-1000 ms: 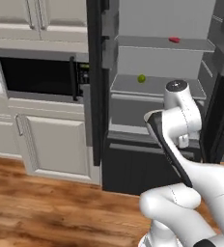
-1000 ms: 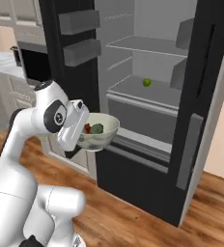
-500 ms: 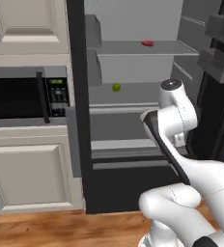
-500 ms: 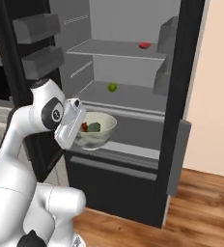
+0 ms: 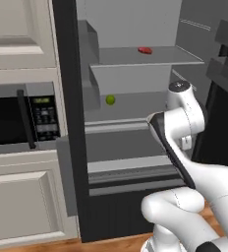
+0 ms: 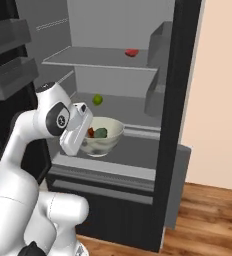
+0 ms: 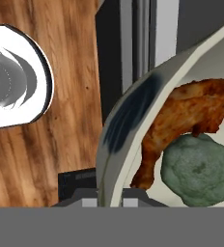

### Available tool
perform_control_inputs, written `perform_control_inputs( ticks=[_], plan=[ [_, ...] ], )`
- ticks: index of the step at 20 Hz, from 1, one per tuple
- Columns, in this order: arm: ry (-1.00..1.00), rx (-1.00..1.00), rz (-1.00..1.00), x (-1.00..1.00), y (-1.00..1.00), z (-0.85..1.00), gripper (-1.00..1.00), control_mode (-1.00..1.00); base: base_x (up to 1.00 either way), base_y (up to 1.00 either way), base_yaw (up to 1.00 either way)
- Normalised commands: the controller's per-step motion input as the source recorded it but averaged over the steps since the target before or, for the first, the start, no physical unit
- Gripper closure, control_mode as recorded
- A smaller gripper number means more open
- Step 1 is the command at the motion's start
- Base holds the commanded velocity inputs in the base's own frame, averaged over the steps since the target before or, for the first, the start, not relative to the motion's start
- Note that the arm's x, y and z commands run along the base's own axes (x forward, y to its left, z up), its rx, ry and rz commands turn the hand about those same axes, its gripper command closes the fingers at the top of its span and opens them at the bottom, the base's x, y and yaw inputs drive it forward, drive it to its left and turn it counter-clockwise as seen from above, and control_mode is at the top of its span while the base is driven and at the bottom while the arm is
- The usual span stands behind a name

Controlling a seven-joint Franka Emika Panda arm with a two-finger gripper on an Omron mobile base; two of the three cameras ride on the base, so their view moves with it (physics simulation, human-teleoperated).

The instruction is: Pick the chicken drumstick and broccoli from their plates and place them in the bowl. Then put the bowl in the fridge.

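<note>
The fingers [image 6: 86, 142] grip the near-left rim of the bowl [image 6: 106, 134], holding it level in front of the open fridge [image 6: 174, 100]. Inside the bowl, the chicken drumstick [image 7: 186, 116] lies with the broccoli [image 7: 197, 168] touching it. The middle shelf [image 6: 130, 107], carrying a lime-green ball [image 6: 97, 99], lies just beyond and slightly above the bowl, so I judge the coming move is forward and a little up. A red item [image 6: 131, 52] sits on the upper shelf.
</note>
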Motion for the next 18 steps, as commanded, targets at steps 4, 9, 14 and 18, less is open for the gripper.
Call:
perform_control_inputs(
  ticks=[4,9,14,18],
  plan=[
    [0.0,0.0,0.0,0.0,0.0,0.0,1.0,1.0,0.59,0.01,0.02],
    [0.0,0.0,0.0,0.0,0.0,0.0,1.0,1.0,0.63,0.0,0.0],
    [0.0,0.0,0.0,0.0,0.0,0.0,1.0,1.0,0.48,0.0,0.0],
    [0.0,0.0,0.0,0.0,0.0,0.0,1.0,1.0,0.14,0.0,-0.02]
  ],
)
